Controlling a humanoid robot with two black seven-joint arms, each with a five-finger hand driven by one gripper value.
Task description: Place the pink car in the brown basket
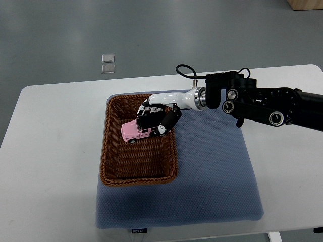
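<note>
Right now my right hand (pixel 160 117) is over the far half of the brown basket (pixel 112 151), its fingers (pixel 169 121) curled round the pink car (pixel 137 131) — the grip is on the car's rear end and roof, with the nose pointing toward the left wall of the basket. The car sits inside the basket's rim as I see it from above, but I can't tell whether its wheels touch the woven floor or hang just over it. The arm comes in from the right edge, black forearm and white wrist, reaching across the blue mat (pixel 217 166).

I judge this to be the placing step, close to its end: the car is already where it belongs, and what remains is the release. The next move calls for settling the car onto the basket floor if it isn't there, then spreading the fingers wide enough that none of them drag it along — and lifting the hand straight up, clear of the far rim.

Counting what I have: one pink car, one brown basket, one blue mat on one white table (pixel 45 166), one hand at work, and two small clear squares (pixel 108 62) on the floor beyond the table. My left arm doesn't show.
</note>
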